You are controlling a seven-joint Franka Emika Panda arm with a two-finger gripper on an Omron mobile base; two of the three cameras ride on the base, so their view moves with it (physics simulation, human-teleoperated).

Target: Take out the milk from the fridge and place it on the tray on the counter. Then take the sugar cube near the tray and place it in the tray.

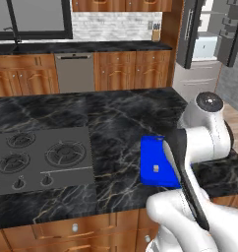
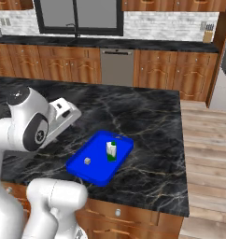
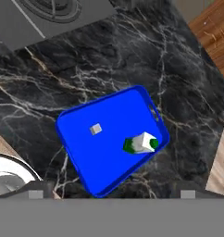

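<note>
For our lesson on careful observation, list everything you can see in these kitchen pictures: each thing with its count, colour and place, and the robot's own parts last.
tray: one, bright blue, on the counter near its front edge.
milk: one, green and white carton, upright in the tray.
sugar cube: one, whitish, in the tray, apart from the milk.
counter: two, black marble with pale veins, over brown cabinets.
cooktop: one, grey, set in the counter.
fridge: one, dark grey doors standing open, far right of the left base view.
dishwasher: one, steel panel, in the back cabinets.
window: one, dark frame, on the back wall.
knife block: one, wooden, on the back counter.
arm: one, white with dark joints, raised above the tray.
</note>
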